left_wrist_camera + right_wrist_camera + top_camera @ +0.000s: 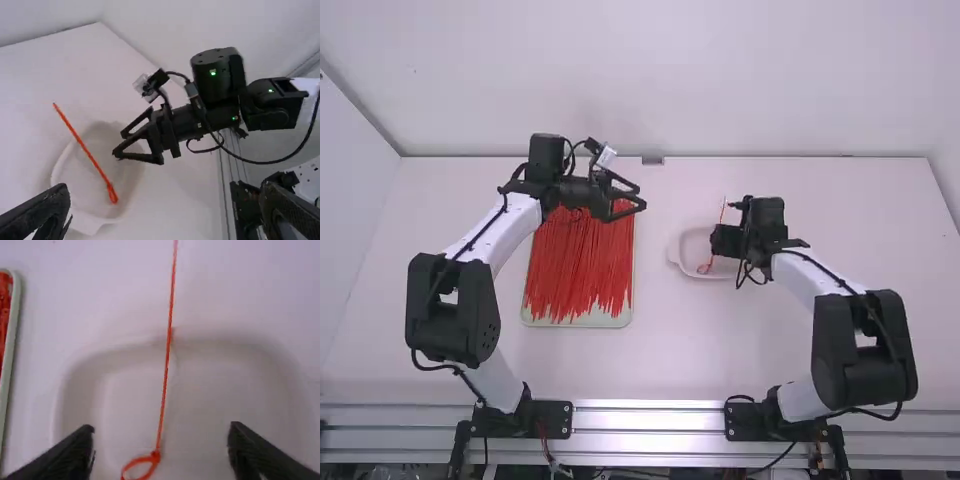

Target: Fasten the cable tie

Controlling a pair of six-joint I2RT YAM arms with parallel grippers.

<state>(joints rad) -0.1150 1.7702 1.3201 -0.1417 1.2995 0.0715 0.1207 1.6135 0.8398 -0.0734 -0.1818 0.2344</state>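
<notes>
A red cable tie [708, 262] lies in a shallow white dish [680, 252], a small closed loop [137, 467] at its near end. Its straight tail [169, 330] runs up over the dish's far rim. My right gripper [716, 242] hovers open just above the dish and holds nothing; in the right wrist view its fingers [75, 452] flank the loop. The left wrist view has this gripper [121, 143] open beside the tie [85, 152]. My left gripper [632, 203] is open over the far end of a tray of red ties, with nothing in it.
A pale tray [575, 320] heaped with dozens of loose red cable ties [580, 260] lies left of the dish; its edge [7, 340] appears in the right wrist view. The table ends in a back wall, and a metal rail runs along its front.
</notes>
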